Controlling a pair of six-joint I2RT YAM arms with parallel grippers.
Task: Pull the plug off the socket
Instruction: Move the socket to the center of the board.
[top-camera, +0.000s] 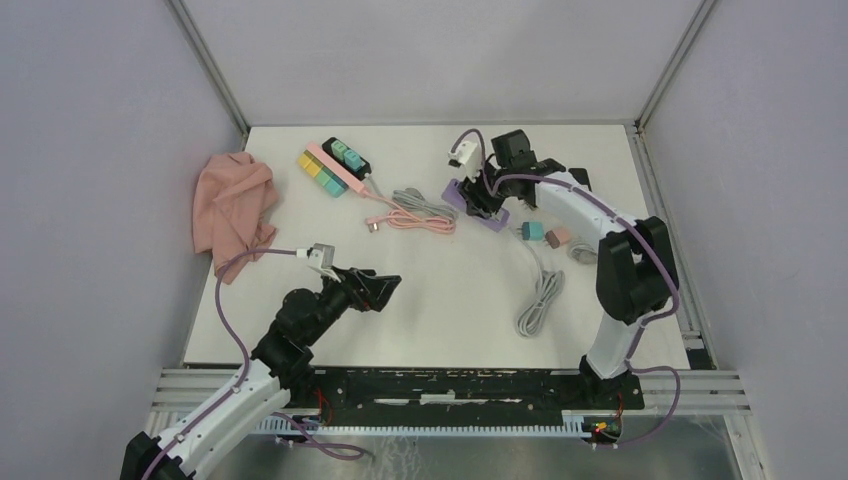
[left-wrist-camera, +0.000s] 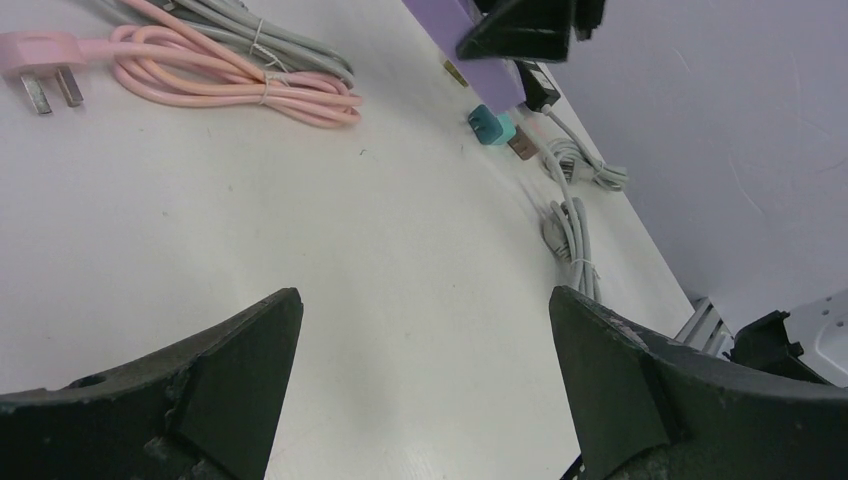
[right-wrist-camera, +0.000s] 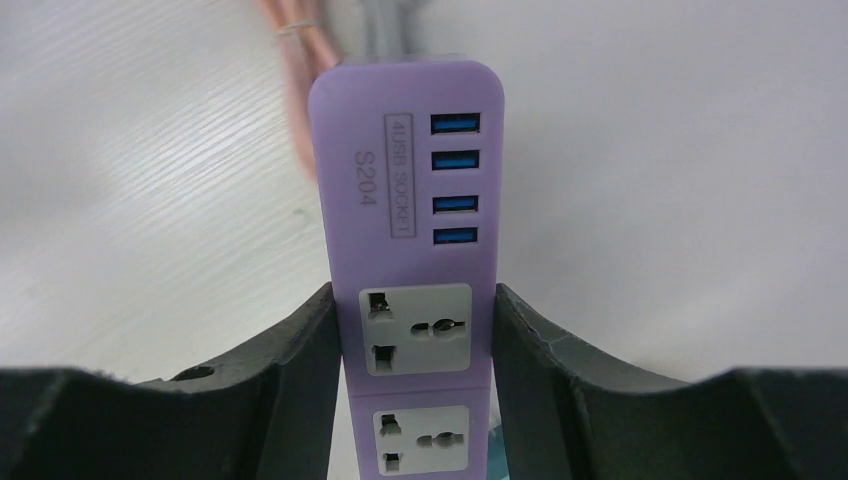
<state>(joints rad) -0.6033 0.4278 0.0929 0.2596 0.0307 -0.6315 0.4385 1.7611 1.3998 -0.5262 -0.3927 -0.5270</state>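
A purple socket strip (top-camera: 460, 191) is held in the air above the back right of the table. My right gripper (top-camera: 486, 201) has closed on it and is carrying it. In the right wrist view its fingers (right-wrist-camera: 310, 340) press against both long sides of the strip (right-wrist-camera: 415, 200), and the two sockets showing there are empty. A teal plug (top-camera: 532, 231) and a pinkish plug (top-camera: 558, 237) sit at the strip's right end; I cannot tell whether either is plugged in. My left gripper (top-camera: 385, 290) hovers open over bare table at the front left (left-wrist-camera: 425, 295), far from the strip (left-wrist-camera: 490, 75) and the teal plug (left-wrist-camera: 492, 127).
A pink cloth (top-camera: 234, 203) lies at the left edge. At the back are a pink strip (top-camera: 335, 172) with coloured adapters, a black strip (top-camera: 350, 158), a coiled pink cable (top-camera: 415, 217) and a grey one (top-camera: 411, 197). Another grey cable bundle (top-camera: 540, 300) lies in front of the plugs.
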